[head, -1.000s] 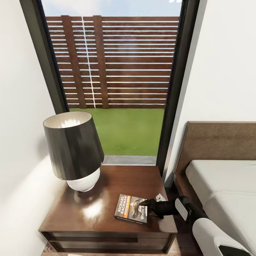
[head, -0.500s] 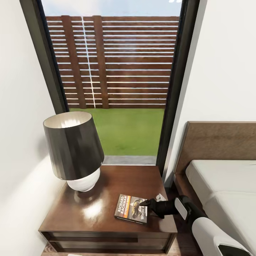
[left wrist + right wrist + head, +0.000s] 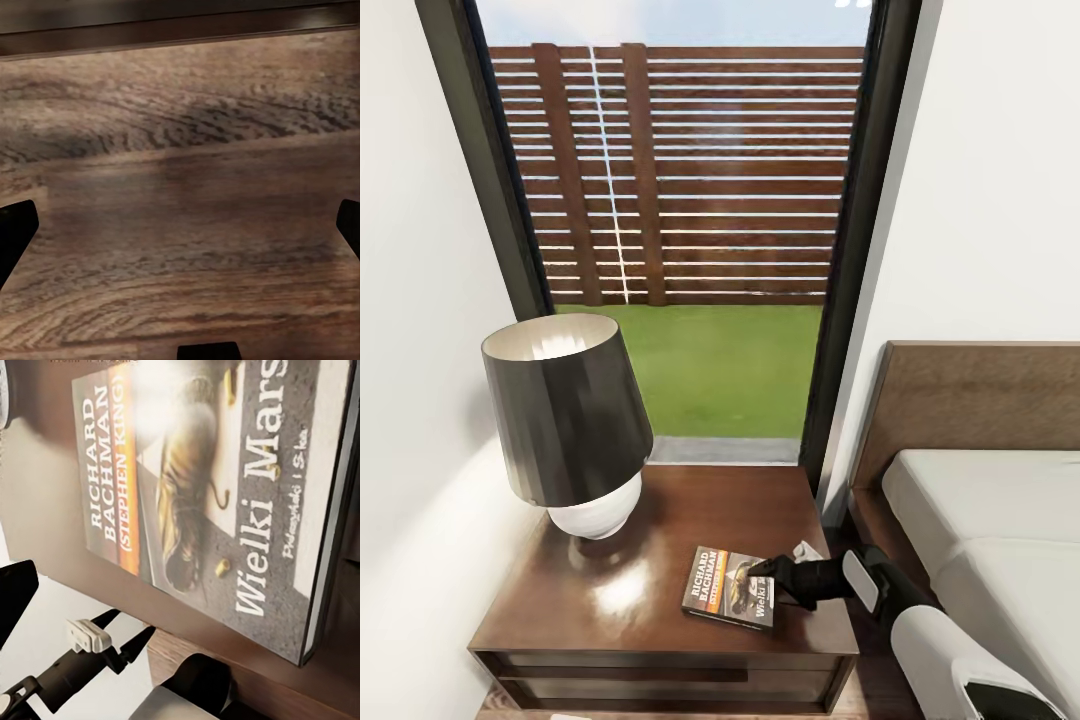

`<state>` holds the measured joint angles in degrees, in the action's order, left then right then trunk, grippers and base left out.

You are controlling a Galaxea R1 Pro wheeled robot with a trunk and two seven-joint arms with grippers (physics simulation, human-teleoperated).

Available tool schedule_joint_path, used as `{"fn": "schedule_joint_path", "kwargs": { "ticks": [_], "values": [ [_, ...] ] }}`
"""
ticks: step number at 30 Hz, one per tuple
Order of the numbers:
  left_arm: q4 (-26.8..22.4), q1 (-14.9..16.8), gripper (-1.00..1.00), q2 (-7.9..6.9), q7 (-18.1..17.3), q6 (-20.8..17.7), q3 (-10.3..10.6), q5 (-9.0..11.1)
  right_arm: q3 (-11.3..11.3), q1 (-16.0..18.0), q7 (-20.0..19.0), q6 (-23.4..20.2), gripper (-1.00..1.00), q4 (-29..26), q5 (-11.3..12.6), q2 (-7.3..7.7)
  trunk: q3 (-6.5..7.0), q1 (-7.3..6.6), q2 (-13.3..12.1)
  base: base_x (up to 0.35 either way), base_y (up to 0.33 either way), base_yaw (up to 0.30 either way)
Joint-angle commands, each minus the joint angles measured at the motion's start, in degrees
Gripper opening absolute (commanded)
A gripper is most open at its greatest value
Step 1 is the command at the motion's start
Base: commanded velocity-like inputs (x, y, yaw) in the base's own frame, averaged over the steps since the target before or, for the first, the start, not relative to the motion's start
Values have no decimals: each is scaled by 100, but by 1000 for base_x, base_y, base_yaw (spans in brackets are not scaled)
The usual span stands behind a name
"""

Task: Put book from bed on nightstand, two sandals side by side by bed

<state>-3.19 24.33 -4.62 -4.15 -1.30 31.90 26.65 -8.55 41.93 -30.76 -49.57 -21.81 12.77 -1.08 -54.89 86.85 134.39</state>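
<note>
- I see the book [image 3: 731,587] lying flat on the nightstand [image 3: 610,610], lower centre of the head view, beside the lamp [image 3: 570,425].
- My right gripper [image 3: 762,570] sits at the book's right edge; its finger spread I cannot tell.
- My left gripper's fingers [image 3: 16,234] stand wide over wood floor [image 3: 180,187].

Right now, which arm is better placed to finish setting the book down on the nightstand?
The right. Its tool is at the book, which lies flat on the nightstand. The left tool faces only wood floor planks.
</note>
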Motion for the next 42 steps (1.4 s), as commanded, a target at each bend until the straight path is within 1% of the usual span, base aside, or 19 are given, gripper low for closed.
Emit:
{"fn": "schedule_joint_path", "kwargs": {
  "ticks": [1, 2, 42],
  "values": [
    [-6, 2, 100, -3, -16, -15, 44, 60, -41, 7, -3, -35, 100, -5, -20, -9, -5, -1, 2, 0, 0, 0],
    [-6, 2, 100, -3, -16, -14, 44, 60, -41, 11, 1, -35, 100, -6, -20, -12, -5, -1, 2, 0, 0, 0],
    [-3, 2, 100, -3, -16, -13, 33, 60, -32, 27, -14, -2, 100, -7, -52, -15, 713, -880, -1602, 0, 0, 0]
  ]
}}
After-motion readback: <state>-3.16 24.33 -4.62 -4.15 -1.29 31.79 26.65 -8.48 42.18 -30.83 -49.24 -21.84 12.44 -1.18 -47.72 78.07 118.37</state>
